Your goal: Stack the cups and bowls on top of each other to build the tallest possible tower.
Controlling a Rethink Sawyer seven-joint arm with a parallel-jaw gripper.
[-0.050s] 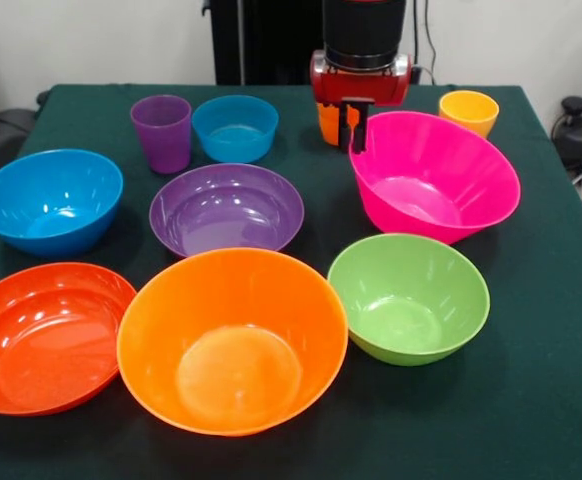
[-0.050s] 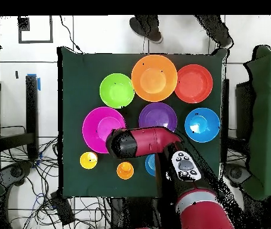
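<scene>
Claw (image 1: 355,128) pinching the left rim of the tilted large glossy pink plastic bowl (image 1: 433,176), right of the purple plastic bowl (image 1: 227,208). Best lifted slowly, kept clear of the orange tumbler (image 1: 327,122) just behind.

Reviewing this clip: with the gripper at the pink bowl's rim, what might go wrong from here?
1. The pink bowl sits tilted with the gripper at its left rim; it may slip or tip over.
2. The orange cup stands right behind the gripper and may get knocked.
3. The green bowl lies close in front of the pink bowl, so a slide could bump it.
</scene>
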